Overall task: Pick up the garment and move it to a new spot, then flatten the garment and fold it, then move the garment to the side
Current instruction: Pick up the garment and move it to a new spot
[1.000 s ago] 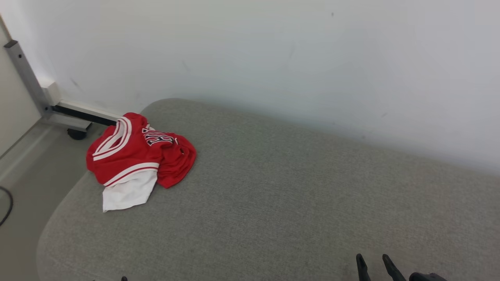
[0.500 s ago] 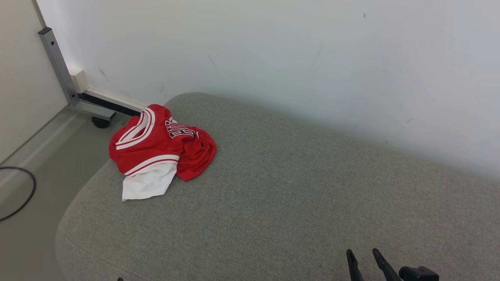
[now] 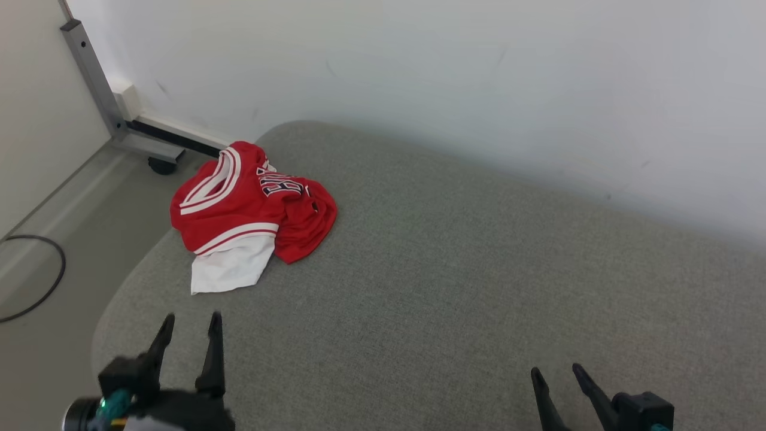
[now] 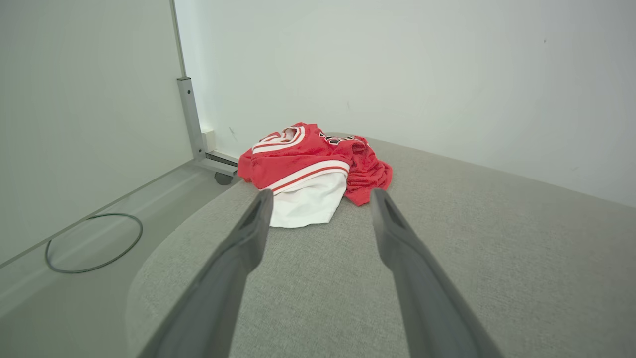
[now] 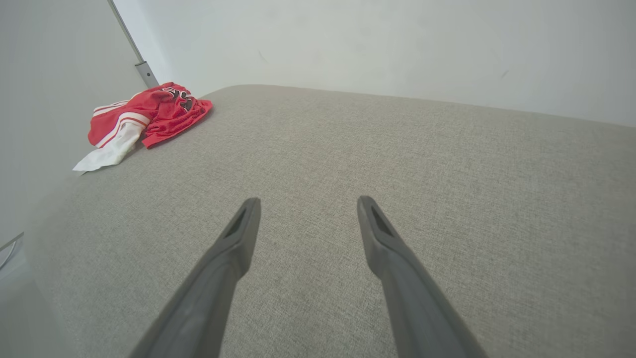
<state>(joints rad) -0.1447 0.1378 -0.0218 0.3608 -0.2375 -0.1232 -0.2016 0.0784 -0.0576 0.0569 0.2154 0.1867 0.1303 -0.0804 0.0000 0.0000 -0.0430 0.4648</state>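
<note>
A crumpled red garment (image 3: 245,206) with white stripes, dark lettering and a white flap lies near the far left corner of the grey padded surface (image 3: 449,287). In the left wrist view the garment (image 4: 308,159) sits just beyond my left gripper (image 4: 320,196), whose fingers stand open and empty. From the head, that left gripper (image 3: 190,320) is at the lower left, short of the garment. My right gripper (image 3: 556,371) is open and empty at the lower right, far from the garment (image 5: 144,117), which lies at the upper left of the right wrist view beyond the gripper (image 5: 305,201).
A white wall (image 3: 449,78) runs along the far edge of the surface. A grey metal post (image 3: 90,75) on a wheeled base stands on the floor at the far left, and a dark cable loop (image 3: 36,281) lies on the floor beside the rounded left edge.
The head camera has shifted, so the whole scene sits further right and higher. My left gripper has risen into the head view at the lower left. The garment lies as before.
</note>
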